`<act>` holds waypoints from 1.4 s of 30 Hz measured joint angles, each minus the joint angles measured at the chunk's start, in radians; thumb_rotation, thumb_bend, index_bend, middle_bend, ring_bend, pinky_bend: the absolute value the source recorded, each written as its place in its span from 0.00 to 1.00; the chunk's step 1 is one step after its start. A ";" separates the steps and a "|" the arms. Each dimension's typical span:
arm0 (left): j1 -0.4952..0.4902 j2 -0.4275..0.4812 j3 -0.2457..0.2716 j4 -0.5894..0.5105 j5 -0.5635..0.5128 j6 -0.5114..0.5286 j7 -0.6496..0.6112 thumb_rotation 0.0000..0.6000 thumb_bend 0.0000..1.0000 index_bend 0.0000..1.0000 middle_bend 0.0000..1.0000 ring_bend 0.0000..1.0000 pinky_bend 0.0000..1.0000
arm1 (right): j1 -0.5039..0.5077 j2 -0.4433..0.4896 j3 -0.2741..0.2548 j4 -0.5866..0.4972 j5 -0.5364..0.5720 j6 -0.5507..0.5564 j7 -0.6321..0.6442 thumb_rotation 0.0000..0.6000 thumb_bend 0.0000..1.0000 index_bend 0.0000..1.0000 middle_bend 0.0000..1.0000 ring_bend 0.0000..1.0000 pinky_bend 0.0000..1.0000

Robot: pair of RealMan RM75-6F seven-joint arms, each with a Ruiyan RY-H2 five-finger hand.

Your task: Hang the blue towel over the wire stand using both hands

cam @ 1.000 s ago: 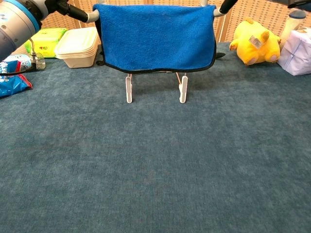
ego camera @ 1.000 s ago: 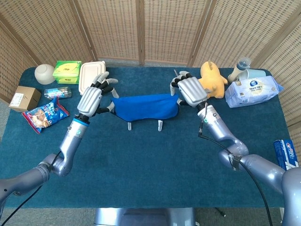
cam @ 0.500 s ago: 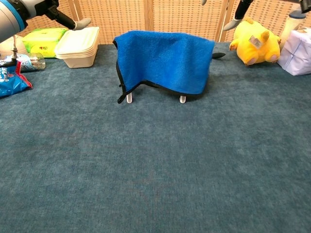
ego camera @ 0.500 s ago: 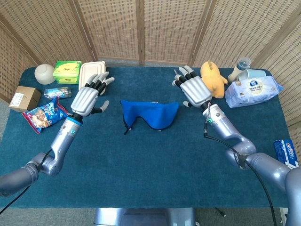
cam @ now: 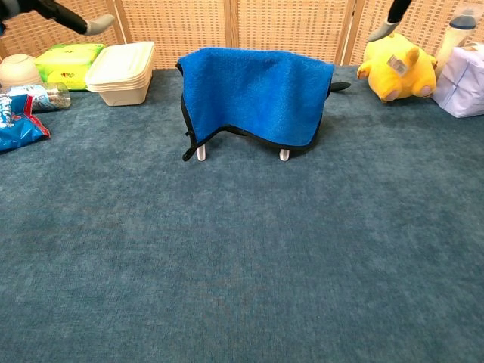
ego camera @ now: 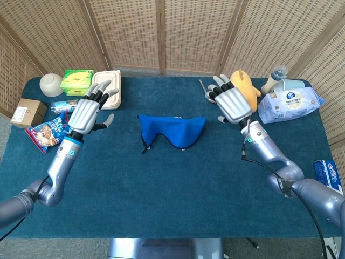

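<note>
The blue towel [ego camera: 172, 129] [cam: 253, 94] is draped over the wire stand at the table's middle. Only the stand's two white feet [cam: 201, 154] show below the cloth in the chest view. My left hand [ego camera: 86, 114] hovers to the left of the towel, fingers spread, holding nothing; one fingertip [cam: 98, 26] of it shows at the chest view's top left. My right hand [ego camera: 233, 105] hovers to the right of the towel, also spread and empty, with a fingertip [cam: 378, 33] showing at the top right of the chest view.
A stack of white containers [ego camera: 104, 86], a green box [ego camera: 76, 82], a white bowl [ego camera: 51, 84], a bottle [ego camera: 66, 106], a snack bag [ego camera: 51, 133] and a cardboard box [ego camera: 27, 112] sit at left. A yellow plush [ego camera: 245, 91] and a wipes pack [ego camera: 290, 104] sit at right.
Both hands let go of the towel, which dropped onto the stand. Since then the left hand has drawn further left and the right hand further right, away from the towel.
</note>
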 measured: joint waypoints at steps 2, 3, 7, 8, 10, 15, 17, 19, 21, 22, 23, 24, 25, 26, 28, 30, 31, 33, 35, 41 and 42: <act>0.015 0.017 0.003 -0.027 -0.001 0.010 0.002 1.00 0.54 0.21 0.01 0.00 0.00 | -0.013 0.010 -0.001 -0.015 0.001 0.015 0.003 1.00 0.11 0.34 0.23 0.08 0.00; 0.022 0.025 0.004 -0.039 -0.002 0.015 0.004 1.00 0.54 0.22 0.02 0.00 0.00 | -0.018 0.014 -0.001 -0.021 0.001 0.021 0.004 1.00 0.13 0.35 0.23 0.10 0.00; 0.062 0.065 0.012 -0.112 -0.008 0.044 0.007 1.00 0.54 0.27 0.05 0.00 0.00 | -0.048 0.034 -0.003 -0.057 0.000 0.057 0.016 1.00 0.17 0.38 0.25 0.15 0.05; 0.074 0.075 0.015 -0.132 -0.010 0.051 0.007 1.00 0.54 0.27 0.05 0.00 0.00 | -0.057 0.039 -0.004 -0.068 -0.001 0.068 0.021 1.00 0.19 0.39 0.26 0.18 0.08; 0.104 0.103 0.023 -0.181 -0.013 0.070 0.009 1.00 0.54 0.29 0.07 0.00 0.00 | -0.080 0.053 -0.005 -0.097 -0.002 0.094 0.032 1.00 0.22 0.40 0.27 0.21 0.13; 0.184 0.166 0.053 -0.285 -0.018 0.121 0.016 1.00 0.54 0.30 0.08 0.00 0.00 | -0.137 0.077 -0.007 -0.159 0.005 0.153 0.063 1.00 0.31 0.43 0.28 0.25 0.24; 0.223 0.191 0.071 -0.328 -0.018 0.146 0.016 1.00 0.54 0.30 0.08 0.00 0.00 | -0.164 0.087 -0.012 -0.182 0.005 0.183 0.070 1.00 0.33 0.43 0.29 0.25 0.29; 0.264 0.218 0.095 -0.369 -0.017 0.171 0.014 1.00 0.54 0.30 0.08 0.00 0.00 | -0.195 0.098 -0.019 -0.207 0.002 0.217 0.074 1.00 0.34 0.42 0.29 0.25 0.31; 0.299 0.240 0.117 -0.400 -0.015 0.190 0.013 1.00 0.54 0.30 0.08 0.00 0.00 | -0.224 0.109 -0.028 -0.232 0.001 0.243 0.077 1.00 0.34 0.42 0.29 0.27 0.32; 0.322 0.255 0.132 -0.418 -0.014 0.202 0.013 1.00 0.54 0.30 0.08 0.00 0.00 | -0.244 0.117 -0.035 -0.251 0.001 0.260 0.078 1.00 0.34 0.42 0.29 0.27 0.32; 0.339 0.265 0.143 -0.431 -0.013 0.213 0.014 1.00 0.54 0.30 0.08 0.00 0.00 | -0.259 0.122 -0.039 -0.264 0.001 0.271 0.078 1.00 0.34 0.42 0.29 0.28 0.32; 0.356 0.275 0.153 -0.441 -0.012 0.224 0.015 1.00 0.54 0.30 0.08 0.00 0.00 | -0.274 0.128 -0.044 -0.278 0.002 0.283 0.078 1.00 0.34 0.42 0.29 0.29 0.32; 0.378 0.286 0.167 -0.453 -0.009 0.241 0.018 1.00 0.54 0.30 0.09 0.00 0.00 | -0.294 0.135 -0.050 -0.296 0.003 0.299 0.078 1.00 0.34 0.41 0.29 0.29 0.32; 0.394 0.294 0.176 -0.461 -0.006 0.253 0.020 1.00 0.53 0.30 0.09 0.00 0.00 | -0.309 0.139 -0.054 -0.309 0.004 0.311 0.078 1.00 0.34 0.41 0.29 0.29 0.32; 0.431 0.313 0.197 -0.482 0.000 0.284 0.027 1.00 0.54 0.30 0.11 0.00 0.00 | -0.343 0.149 -0.065 -0.338 0.007 0.339 0.076 1.00 0.34 0.39 0.29 0.29 0.32; 0.460 0.329 0.215 -0.501 0.007 0.307 0.035 1.00 0.54 0.30 0.11 0.00 0.00 | -0.372 0.156 -0.075 -0.361 0.011 0.359 0.073 1.00 0.34 0.37 0.29 0.29 0.32; 0.478 0.340 0.229 -0.515 0.012 0.319 0.042 1.00 0.53 0.30 0.11 0.00 0.00 | -0.390 0.161 -0.082 -0.375 0.015 0.371 0.069 1.00 0.34 0.37 0.29 0.29 0.32; 0.504 0.352 0.249 -0.530 0.022 0.338 0.060 1.00 0.53 0.30 0.11 0.00 0.00 | -0.418 0.167 -0.091 -0.398 0.024 0.390 0.062 1.00 0.34 0.36 0.28 0.29 0.32; 0.532 0.359 0.270 -0.542 0.037 0.362 0.087 1.00 0.53 0.30 0.11 0.00 0.00 | -0.449 0.174 -0.102 -0.424 0.036 0.405 0.051 1.00 0.34 0.35 0.28 0.28 0.32; 0.606 0.364 0.320 -0.571 0.065 0.412 0.178 1.00 0.53 0.30 0.12 0.00 0.00 | -0.535 0.196 -0.136 -0.485 0.071 0.463 -0.038 1.00 0.34 0.31 0.27 0.25 0.32; 0.619 0.363 0.327 -0.575 0.067 0.420 0.190 1.00 0.53 0.30 0.13 0.00 0.00 | -0.544 0.198 -0.139 -0.493 0.075 0.471 -0.050 1.00 0.34 0.31 0.27 0.25 0.32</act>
